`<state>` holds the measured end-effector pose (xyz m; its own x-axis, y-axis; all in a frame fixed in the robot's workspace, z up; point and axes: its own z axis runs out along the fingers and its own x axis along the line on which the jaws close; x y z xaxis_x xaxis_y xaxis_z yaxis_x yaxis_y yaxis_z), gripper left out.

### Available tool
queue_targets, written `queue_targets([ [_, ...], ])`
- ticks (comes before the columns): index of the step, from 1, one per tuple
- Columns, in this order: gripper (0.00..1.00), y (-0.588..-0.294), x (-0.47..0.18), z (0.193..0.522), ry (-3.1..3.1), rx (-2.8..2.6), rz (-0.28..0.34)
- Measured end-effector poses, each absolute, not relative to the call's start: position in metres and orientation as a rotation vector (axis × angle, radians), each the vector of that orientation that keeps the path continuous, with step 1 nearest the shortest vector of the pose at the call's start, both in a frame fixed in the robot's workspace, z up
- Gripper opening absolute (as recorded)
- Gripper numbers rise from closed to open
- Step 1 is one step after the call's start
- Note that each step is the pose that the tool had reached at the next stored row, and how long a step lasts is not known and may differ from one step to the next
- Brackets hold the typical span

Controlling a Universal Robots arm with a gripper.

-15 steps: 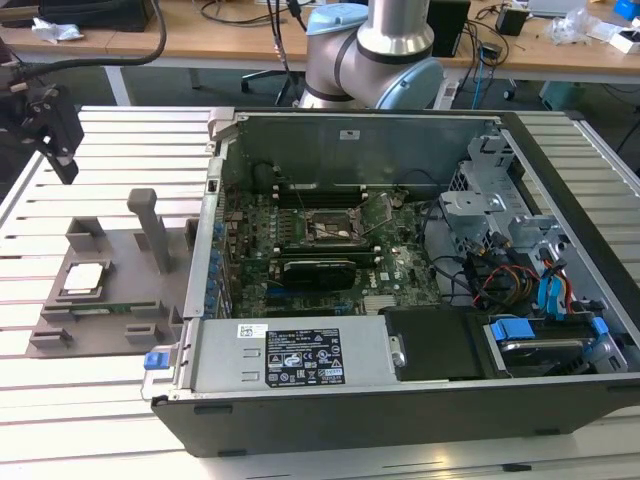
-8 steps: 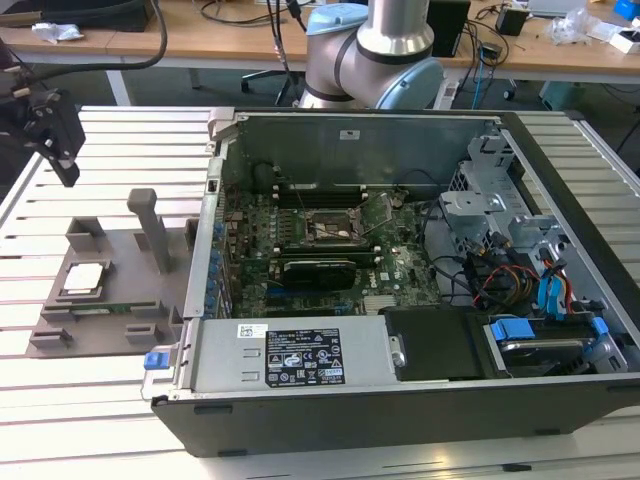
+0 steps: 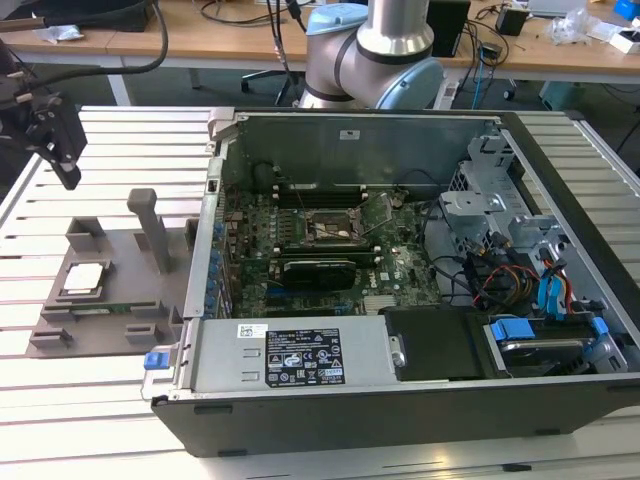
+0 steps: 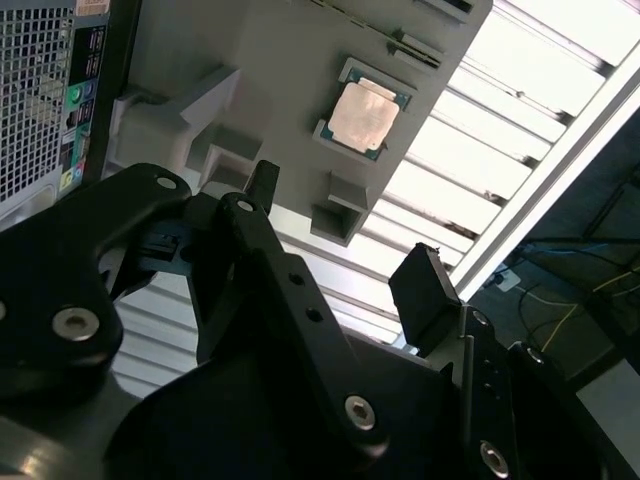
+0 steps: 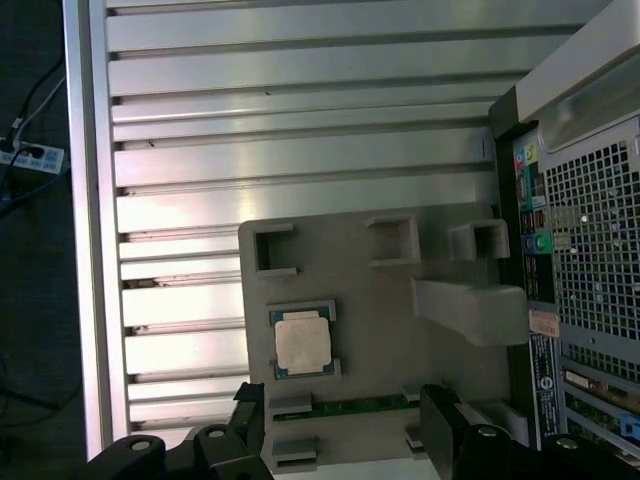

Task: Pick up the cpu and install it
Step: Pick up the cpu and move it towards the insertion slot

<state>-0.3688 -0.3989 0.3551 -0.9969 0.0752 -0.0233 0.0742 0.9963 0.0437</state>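
Observation:
The cpu [image 3: 85, 278] is a small square chip with a silvery top, lying flat in a recess of the grey fixture plate [image 3: 120, 330] at the exterior view's left. Both wrist views show the cpu [image 4: 362, 118] [image 5: 303, 340] from above. My black gripper [image 3: 64, 168] hangs in the air above and behind the plate, well apart from the chip. In both wrist views the gripper [image 4: 345, 240] [image 5: 345, 420] is open, its fingers [image 4: 425, 290] spread with nothing between them. The motherboard socket [image 3: 335, 228] lies inside the open computer case [image 3: 400, 400].
A grey upright post [image 3: 150, 228] rises from the fixture plate beside the case wall. A green memory strip [image 5: 360, 404] lies in a slot near the chip. The slatted metal table [image 3: 80, 430] carries everything. The arm's base [image 3: 375, 50] stands behind the case; cables and drive bays [image 3: 530, 290] fill its right side.

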Motion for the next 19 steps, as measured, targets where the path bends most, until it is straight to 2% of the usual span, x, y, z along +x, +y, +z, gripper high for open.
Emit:
queue_targets([
  [19,0.72,-0.399,-0.369,0.341,3.114,0.117,0.067],
])
